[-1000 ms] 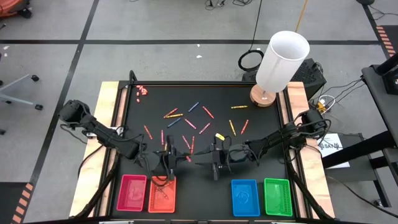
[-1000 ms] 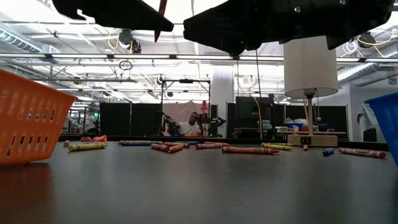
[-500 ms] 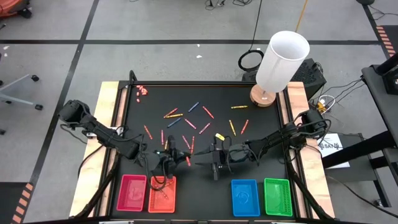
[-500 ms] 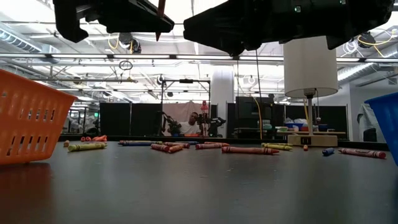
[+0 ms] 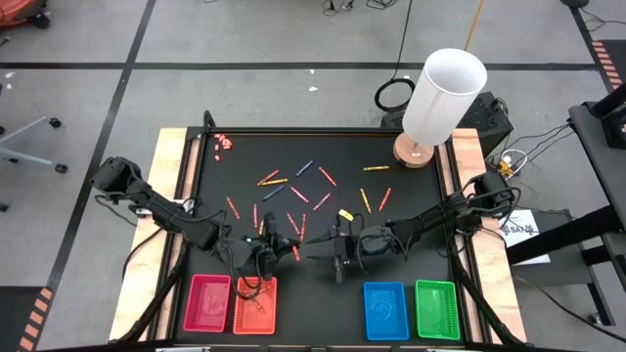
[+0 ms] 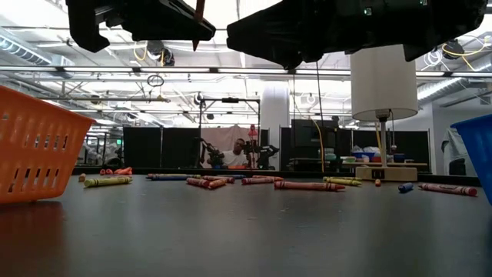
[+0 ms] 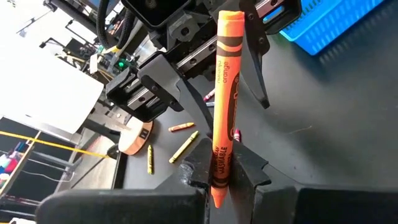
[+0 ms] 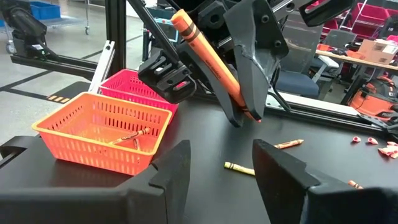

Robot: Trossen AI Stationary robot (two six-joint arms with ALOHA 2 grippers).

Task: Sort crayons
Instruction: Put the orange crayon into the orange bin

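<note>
Left end effector [image 7: 222, 167] pinches orange crayon [image 7: 224, 93] upright (lower end).

**Readable text: pretty much just the crayon wrapper**

The orange crayon [image 7: 223, 106] has print running along its paper wrapper: "orange" up near the dark band and "WASHABLE" lower down. The paper sheet [image 5: 519, 228] beside the table has print too, but it's unreadable.

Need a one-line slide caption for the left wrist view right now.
Left gripper shut on an orange crayon, held upright above the black table.
</note>
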